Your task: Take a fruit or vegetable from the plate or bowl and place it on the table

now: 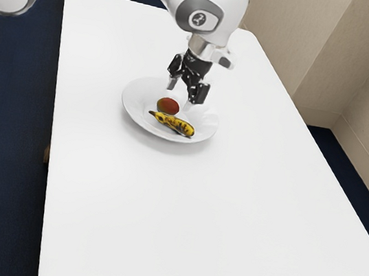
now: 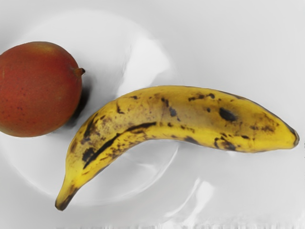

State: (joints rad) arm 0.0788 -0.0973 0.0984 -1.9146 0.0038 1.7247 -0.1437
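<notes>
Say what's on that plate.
A mango and a brown-spotted banana lie on the plate. The plate's surface directly under each is covered, so I can't see it.

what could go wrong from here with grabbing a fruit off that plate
The mango and banana lie close together, so the open fingers, coming down for one, might nudge the other.

The mango is rounded and could roll or slip out if pinched off-centre.

The plate has a raised rim around both fruits; a fingertip might catch it and shift the plate.
</notes>
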